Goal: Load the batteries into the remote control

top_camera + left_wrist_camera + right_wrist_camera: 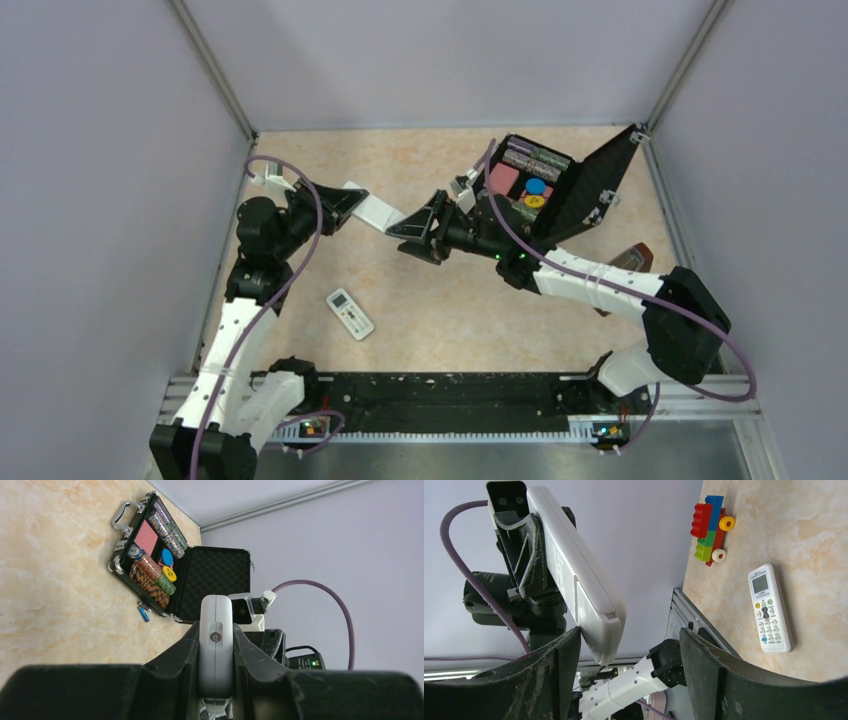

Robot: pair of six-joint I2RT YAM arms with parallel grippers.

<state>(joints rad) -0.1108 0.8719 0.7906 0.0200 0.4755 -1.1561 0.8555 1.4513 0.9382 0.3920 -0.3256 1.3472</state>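
White remote control, lettering illegible, in left pincer.

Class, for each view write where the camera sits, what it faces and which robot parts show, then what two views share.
Top: above and behind the bases, looking down on the table; both arms show, left gripper holding the remote.
Left wrist: on the left arm, facing the open case; own fingers clamp the remote.
Right wrist: on the right arm, facing the remote and a second remote; own open fingers show.
Shared: all show the held remote; top and left wrist show the case.
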